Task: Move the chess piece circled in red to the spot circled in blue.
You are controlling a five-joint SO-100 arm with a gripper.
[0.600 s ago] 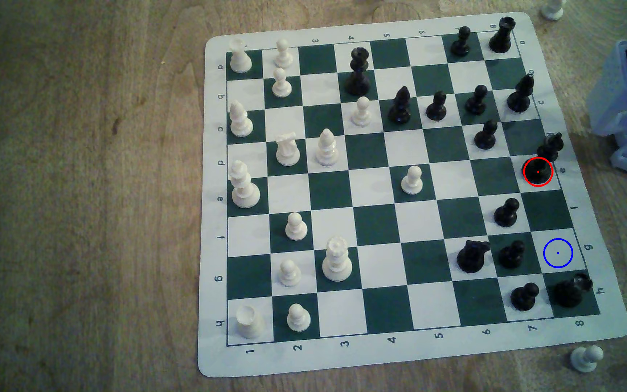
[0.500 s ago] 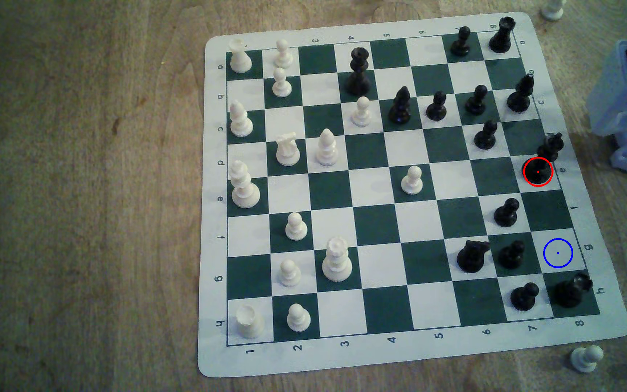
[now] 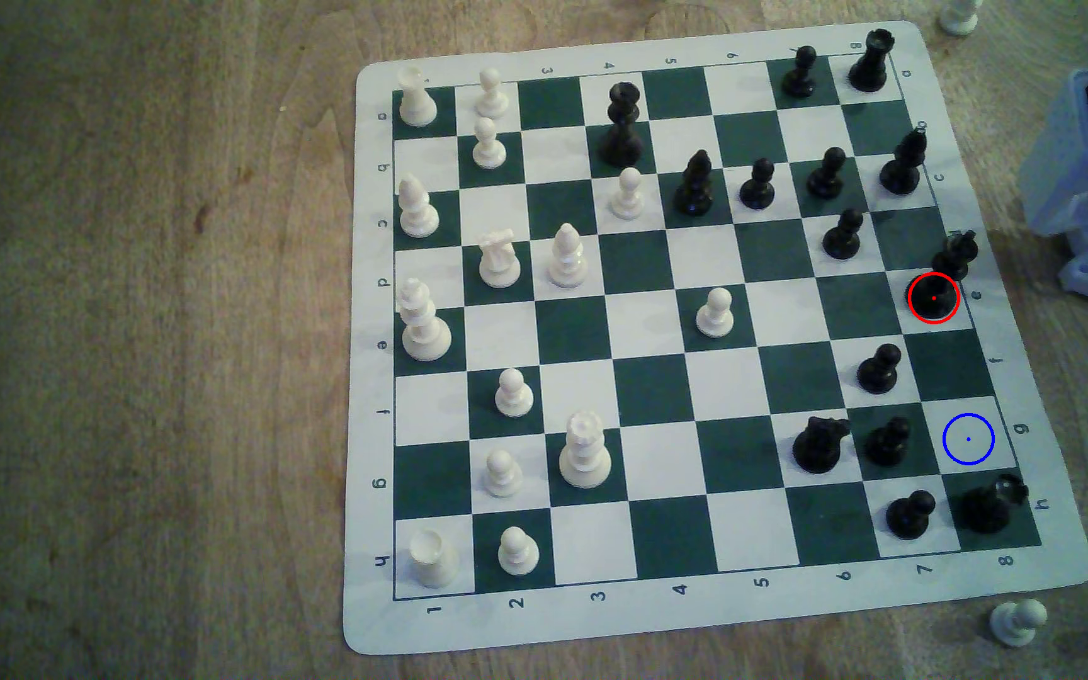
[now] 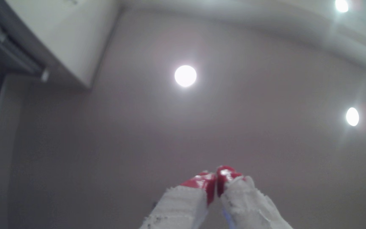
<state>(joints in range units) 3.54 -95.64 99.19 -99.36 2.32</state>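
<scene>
Black, hard plastic by its look, the chess piece (image 3: 944,281) stood on the red-ringed square at the board's (image 3: 659,628) edge, well apart from the spot (image 3: 968,439); judged light, stiff, top-heavy; best gripped at the slim waist. Gripper (image 4: 216,178) pointed at the ceiling, red tips together, holding nothing.

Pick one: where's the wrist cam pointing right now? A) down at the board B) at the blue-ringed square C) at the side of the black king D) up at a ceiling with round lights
D: the wrist view shows the gripper with its red-tipped jaws together against a plain ceiling with a round ceiling light, no board in sight.
</scene>
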